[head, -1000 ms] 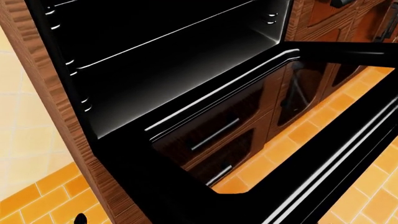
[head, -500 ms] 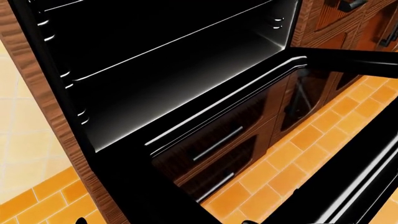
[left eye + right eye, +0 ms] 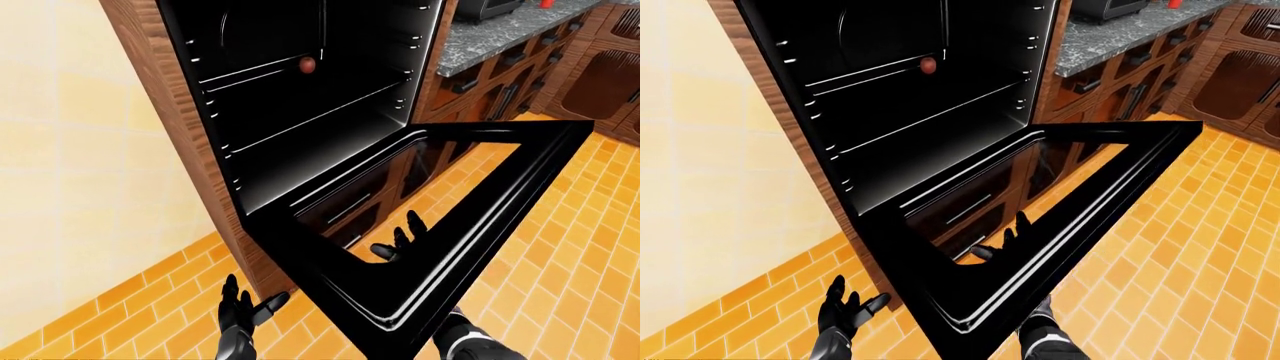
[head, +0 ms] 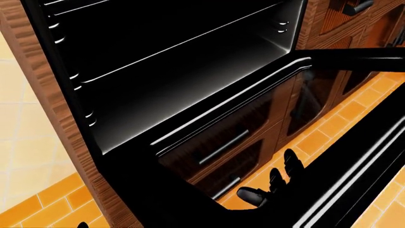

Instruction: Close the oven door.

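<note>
The black oven [image 3: 300,105] stands open in a wooden cabinet. Its glass door [image 3: 480,214] hangs down, about level, toward the views' bottom right. My right hand [image 3: 398,241] is open, fingers spread, under the door; I see it through the glass, also in the head view [image 4: 278,183]. Whether it touches the glass I cannot tell. Its forearm [image 3: 465,341] comes from below the door's near edge. My left hand [image 3: 245,301] is open and empty, low, left of the door's near corner. A small red-brown ball [image 3: 308,65] lies on an upper rack.
A wooden cabinet side [image 3: 170,112] and cream wall [image 3: 70,165] are on the left. A granite counter [image 3: 500,34] with wooden drawers [image 3: 500,86] runs at the upper right. Orange tiled floor [image 3: 570,247] lies under and right of the door.
My right hand has risen into the head view beneath the door glass. The camera has shifted slightly. The door looks about as far open as before.
</note>
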